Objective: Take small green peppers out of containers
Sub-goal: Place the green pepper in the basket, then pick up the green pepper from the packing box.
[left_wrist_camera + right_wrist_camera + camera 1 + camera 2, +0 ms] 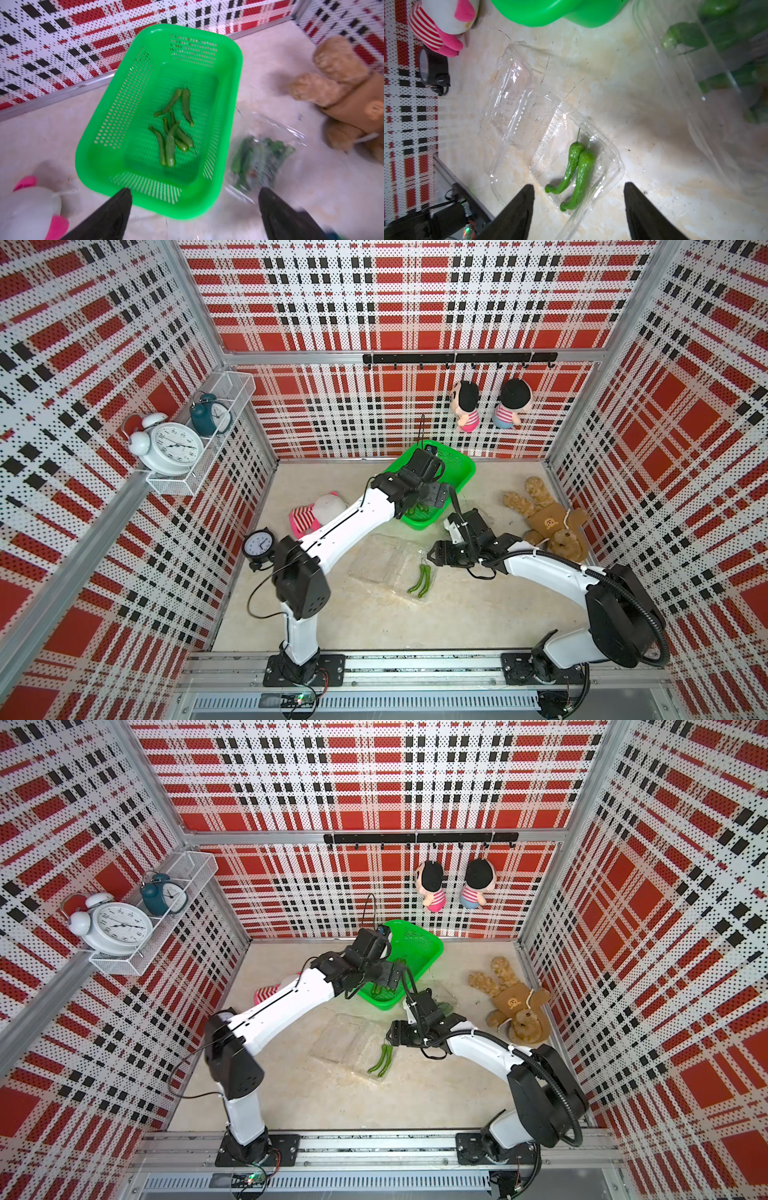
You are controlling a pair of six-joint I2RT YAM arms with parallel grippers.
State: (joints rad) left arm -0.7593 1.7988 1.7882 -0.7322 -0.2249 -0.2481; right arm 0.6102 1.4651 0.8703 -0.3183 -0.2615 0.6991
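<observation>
An open clear container (380, 560) lies mid-table, and two small green peppers (583, 172) rest in its tray half (611, 172). My right gripper (578, 187) hangs just above them, open and empty. A second clear container (276, 128), shut and packed with peppers (243, 153), lies between the green basket (234, 68) and the right arm; it also shows in the right wrist view as container (679, 83). Several peppers (170, 145) lie in the basket. My left gripper (194, 193) hovers over the basket's near rim, open, nothing between its fingers.
A brown plush bear (548, 522) lies at the right wall. A pink and white plush (320, 512) and a small black clock (258, 545) sit left, by the left arm. Two dolls (467, 406) hang on the back wall. The basket (465, 466) stands near the back.
</observation>
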